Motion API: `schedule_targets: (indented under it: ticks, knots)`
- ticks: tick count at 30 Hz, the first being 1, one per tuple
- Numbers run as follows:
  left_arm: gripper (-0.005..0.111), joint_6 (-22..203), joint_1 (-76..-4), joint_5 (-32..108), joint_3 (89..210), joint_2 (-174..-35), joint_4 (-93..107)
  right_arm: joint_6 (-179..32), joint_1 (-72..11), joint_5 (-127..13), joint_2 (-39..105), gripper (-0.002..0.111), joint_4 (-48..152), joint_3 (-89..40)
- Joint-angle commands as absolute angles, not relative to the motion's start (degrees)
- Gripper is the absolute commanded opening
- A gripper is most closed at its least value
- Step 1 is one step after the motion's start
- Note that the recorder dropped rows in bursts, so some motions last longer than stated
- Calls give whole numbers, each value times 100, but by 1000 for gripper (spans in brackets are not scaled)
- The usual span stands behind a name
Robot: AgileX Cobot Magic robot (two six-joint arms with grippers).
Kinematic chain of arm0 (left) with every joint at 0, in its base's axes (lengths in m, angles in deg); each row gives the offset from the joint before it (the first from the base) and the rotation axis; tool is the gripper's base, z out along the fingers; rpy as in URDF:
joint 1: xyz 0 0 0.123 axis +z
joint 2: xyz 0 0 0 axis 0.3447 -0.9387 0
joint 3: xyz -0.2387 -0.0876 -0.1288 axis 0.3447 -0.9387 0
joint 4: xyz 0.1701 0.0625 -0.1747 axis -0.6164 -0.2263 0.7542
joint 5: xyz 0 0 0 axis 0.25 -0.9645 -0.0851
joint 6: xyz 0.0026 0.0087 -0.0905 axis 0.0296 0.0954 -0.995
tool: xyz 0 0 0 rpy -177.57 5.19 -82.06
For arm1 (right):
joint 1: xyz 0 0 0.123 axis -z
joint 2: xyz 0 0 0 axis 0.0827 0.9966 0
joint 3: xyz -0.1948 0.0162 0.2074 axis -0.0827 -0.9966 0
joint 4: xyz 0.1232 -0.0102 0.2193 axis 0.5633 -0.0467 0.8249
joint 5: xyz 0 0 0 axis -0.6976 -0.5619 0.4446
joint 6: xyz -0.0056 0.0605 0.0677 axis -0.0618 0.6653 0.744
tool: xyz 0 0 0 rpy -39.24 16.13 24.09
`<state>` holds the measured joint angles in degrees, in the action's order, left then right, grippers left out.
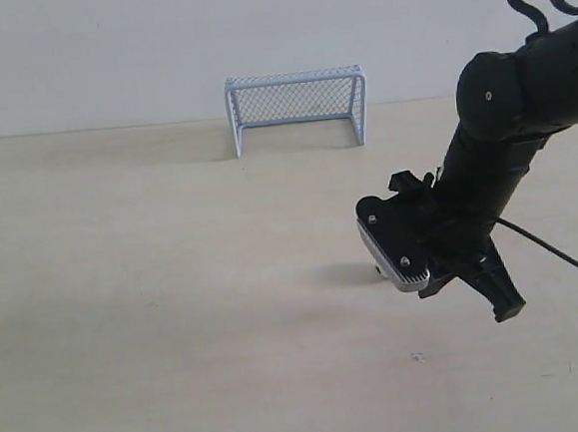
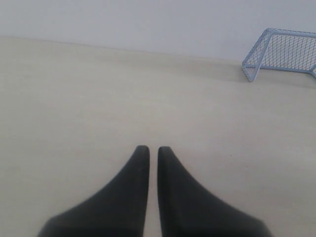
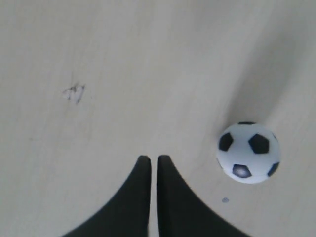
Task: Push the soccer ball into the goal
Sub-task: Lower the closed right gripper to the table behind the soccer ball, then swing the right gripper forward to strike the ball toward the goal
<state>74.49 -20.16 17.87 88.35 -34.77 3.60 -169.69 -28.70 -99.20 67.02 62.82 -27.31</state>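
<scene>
Glossy soccer ball (image 3: pixel 249 152), matt pale wood-look table (image 1: pixel 174 285), fine-mesh goal (image 1: pixel 295 100)

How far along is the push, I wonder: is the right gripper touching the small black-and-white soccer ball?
Apart. The right wrist view shows pale tabletop between the shut right gripper and the small black-and-white soccer ball lying beside it.

Right arm (image 1: pixel 508 134) bent steeply downward, right pincer (image 3: pixel 150 158) fingers nearly together, left pincer (image 2: pixel 149 148) likewise closed

Pale table (image 1: pixel 125 289) carries goal (image 1: pixel 295 100) and soccer ball (image 3: pixel 248 152).
</scene>
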Motion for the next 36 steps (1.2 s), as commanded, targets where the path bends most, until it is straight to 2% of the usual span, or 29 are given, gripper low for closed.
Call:
schedule_targets:
  ticks: [1,18,29,32,34,36]
  knots:
    - [6,7396,-2005,1831,8860,-3464,386,-17072,-2870,-9885,6687,0,6299,-2688]
    - [6,7396,-2005,1831,8860,-3464,386,-17062,-2870,-9730,6960,0,6354,-2688]
    - [6,7396,-2005,1831,8860,-3464,386,-16957,-2870,-10657,7040,0,6351,-2497]
    - [6,7396,-2005,1831,8860,-3464,386,-17120,-2870,-9723,7348,0,6285,-1911]
    - [6,7396,-2005,1831,8860,-3464,386,-17385,-2925,-8165,7579,0,6497,-1195]
    - [6,7396,-2005,1831,8860,-3464,386,-16702,-2925,-7053,7578,0,7159,-739]
